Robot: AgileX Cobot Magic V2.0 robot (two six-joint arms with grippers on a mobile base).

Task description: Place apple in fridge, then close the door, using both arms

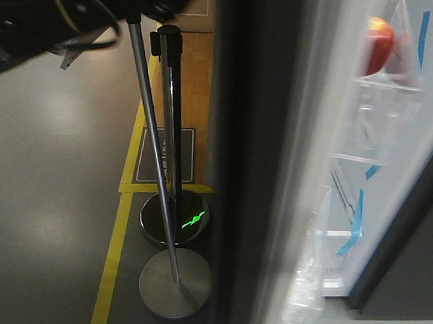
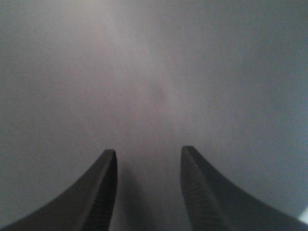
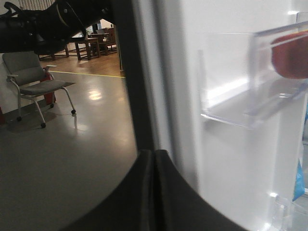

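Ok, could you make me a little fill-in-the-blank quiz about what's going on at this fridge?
1. The apple rests in a clear bin on the inside of the ___.
2. The left gripper has its jaws ___.
3. The right gripper has its jaws ___.
Missing words: door; open; shut.

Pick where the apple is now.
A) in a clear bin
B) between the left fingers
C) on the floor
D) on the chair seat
A: the apple shows red behind the clear wall of a bin, while the left fingers stand apart with nothing between them.
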